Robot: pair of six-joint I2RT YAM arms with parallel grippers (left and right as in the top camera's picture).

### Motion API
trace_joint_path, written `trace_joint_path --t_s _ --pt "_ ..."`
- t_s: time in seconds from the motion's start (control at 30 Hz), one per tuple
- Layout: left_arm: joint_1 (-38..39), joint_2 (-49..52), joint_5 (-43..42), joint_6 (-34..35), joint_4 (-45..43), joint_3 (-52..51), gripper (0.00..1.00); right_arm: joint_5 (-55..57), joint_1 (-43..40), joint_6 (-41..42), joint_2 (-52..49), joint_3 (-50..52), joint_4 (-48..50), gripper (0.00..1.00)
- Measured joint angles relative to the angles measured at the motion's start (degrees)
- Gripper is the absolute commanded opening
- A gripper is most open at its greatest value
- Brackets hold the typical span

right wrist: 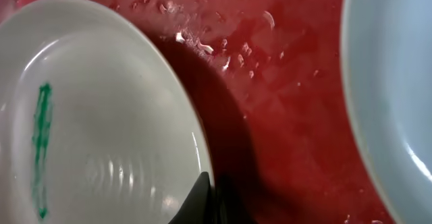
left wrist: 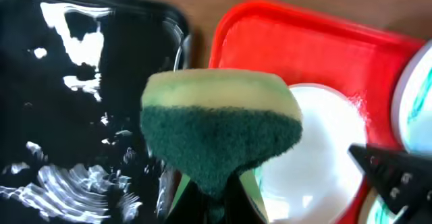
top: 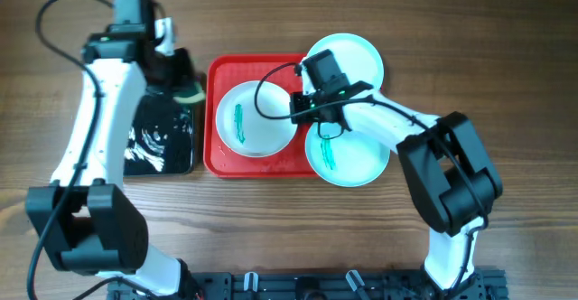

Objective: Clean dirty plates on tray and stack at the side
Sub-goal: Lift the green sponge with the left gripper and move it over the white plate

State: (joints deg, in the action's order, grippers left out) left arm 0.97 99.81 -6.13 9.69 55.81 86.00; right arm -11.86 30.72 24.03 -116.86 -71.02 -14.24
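While the left claw (top: 179, 72) was clamped on a green-and-yellow sponge (top: 188, 90) over the black tray's (top: 163, 145) far right corner, overhead showed the red tray (top: 221, 163) at the middle of the counter (top: 524, 29), with the white plate (top: 256, 119) inside it, green-smeared. The far aqua plate (top: 354, 54) and the smeared near aqua plate (top: 354, 163) overlapped the tray's right rim, right claw (top: 305, 110) between all three. Left wrist: sponge (left wrist: 219, 129) pinched at its base, over where both trays met. Right wrist: claw (right wrist: 209, 200) tips together at the white plate's (right wrist: 101, 116) rim, grip on it unclear; tray floor (right wrist: 283, 82) wet.
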Motion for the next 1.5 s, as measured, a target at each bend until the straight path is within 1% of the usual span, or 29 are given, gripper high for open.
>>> trace_joint_path --t_s 0.13,0.2,0.4,0.5,0.6,0.67,0.73,0.8,0.87,0.93,1.0,1.13,1.2,1.3,1.37,1.4,1.47,1.5 --pt "7.3 1.46 2.69 5.97 -5.2 -3.08 0.04 9.14 3.96 2.01 0.09 -0.07 1.46 0.05" --pt "9.94 3.89 3.37 8.2 -6.12 -4.39 0.04 10.1 4.28 2.67 0.09 -0.07 1.44 0.04" --pt "12.07 12.39 4.98 10.62 -9.92 -6.71 0.04 10.23 4.33 2.95 0.09 -0.07 1.44 0.04" --pt "12.11 14.71 5.86 10.84 -11.1 -7.23 0.04 10.19 4.33 2.95 0.09 -0.07 1.44 0.04" --pt "12.35 14.84 5.9 10.84 -11.5 -7.32 0.04 10.01 4.33 2.95 0.09 -0.07 1.44 0.04" --pt "12.66 14.91 4.09 9.22 -11.78 -7.32 0.04 9.75 4.31 2.71 0.09 -0.07 1.46 0.04" --pt "13.05 15.1 -1.77 4.79 -11.28 -7.32 0.04 8.22 3.74 2.51 0.09 -0.07 1.49 0.04" --pt "14.05 15.54 -9.01 -0.5 -8.52 -7.37 0.04 4.59 2.43 2.27 0.09 -0.07 1.31 0.04" --pt "14.4 15.72 -12.28 -3.91 -5.53 -7.41 0.04 1.25 1.01 1.64 0.09 -0.07 0.74 0.04" --pt "14.23 15.8 -13.64 -6.67 -3.04 -7.54 0.04 -1.57 -0.44 1.18 0.09 -0.07 0.11 0.04" --pt "13.53 15.8 -11.54 -6.19 -2.67 -7.54 0.04 -2.73 -0.9 0.57 0.09 -0.07 0.04 0.04" --pt "12.44 15.52 5.05 3.61 -3.85 -7.48 0.04 -3.56 -0.83 0.35 0.09 -0.07 0.07 0.04" --pt "12.72 15.41 10.93 6.01 -6.99 -7.48 0.04 -3.8 -0.83 0.35 0.09 -0.07 0.13 0.04" --pt "13.75 15.47 15.82 7.69 -13.55 -7.58 0.04 -3.74 -0.9 0.37 0.09 -0.07 0.15 0.04" --pt "14.75 15.52 16.33 8.28 -17.75 -7.78 0.04 -3.74 -1.05 0.37 0.09 -0.07 0.15 0.04" --pt "15.06 15.54 15.08 8.48 -19.69 -7.85 0.04 -3.69 -1.11 0.35 0.09 -0.07 0.13 0.04" --pt "15.28 15.58 10.29 7.78 -21.53 -7.85 0.04 -3.61 -1.27 0.35 0.09 -0.07 0.11 0.04" --pt "15.26 15.58 6.01 6.67 -21.86 -7.85 0.04 -3.58 -1.29 0.33 0.09 -0.07 0.11 0.04"
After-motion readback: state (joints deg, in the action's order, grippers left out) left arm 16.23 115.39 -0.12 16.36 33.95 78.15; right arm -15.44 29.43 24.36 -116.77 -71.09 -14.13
